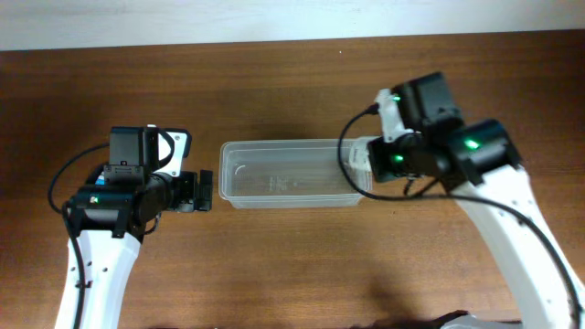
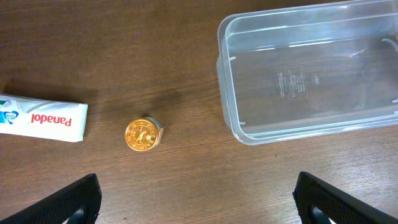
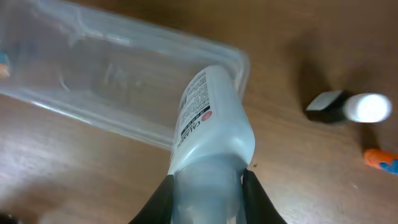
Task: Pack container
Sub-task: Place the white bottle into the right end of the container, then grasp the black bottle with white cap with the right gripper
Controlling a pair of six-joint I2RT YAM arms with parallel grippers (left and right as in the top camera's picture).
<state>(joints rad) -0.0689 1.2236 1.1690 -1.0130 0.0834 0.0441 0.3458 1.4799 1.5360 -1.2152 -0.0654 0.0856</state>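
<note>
Now, the right gripper was clamped on a white bottle, poised over the right end of the container, which sat between the arms and looked empty. The left gripper hung wide open, holding nothing, above a small gold item and a Panadol box on the table, so nothing packed yet, I'd say, with those two waiting.

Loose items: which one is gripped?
The white labelled bottle, shut in the right gripper over the container rim; the Panadol box and gold disc lie free.
</note>
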